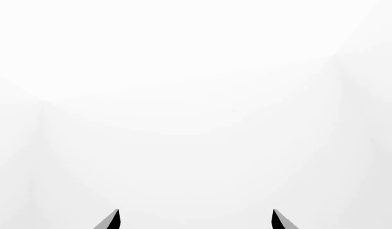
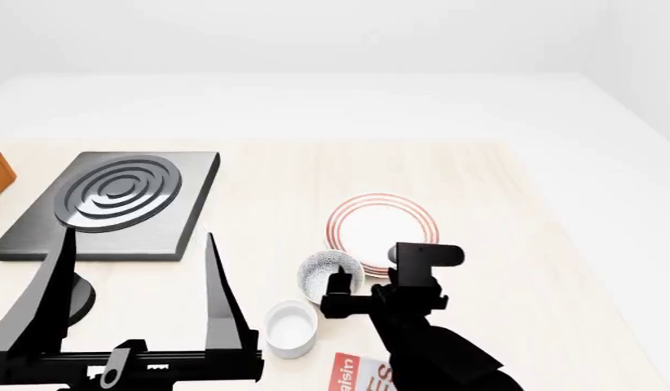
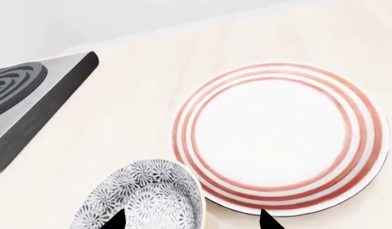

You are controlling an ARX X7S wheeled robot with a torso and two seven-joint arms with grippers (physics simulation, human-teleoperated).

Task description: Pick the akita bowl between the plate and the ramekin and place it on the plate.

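akita bowl [image 2: 331,275]: on the worktop [image 2: 498,244], between plate [image 2: 381,222] and ramekin [image 2: 289,327], not lifted
right end effector [image 2: 363,295]: beside the bowl's rim, apparently open, holding nothing
left end effector [image 2: 139,285]: open, empty
remaining: grasp, lift, place on plate

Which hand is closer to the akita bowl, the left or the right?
The right hand is closer: it hovers right at the akita bowl, by the rim nearest the plate. The left hand is held off to the left, near the stove burner.
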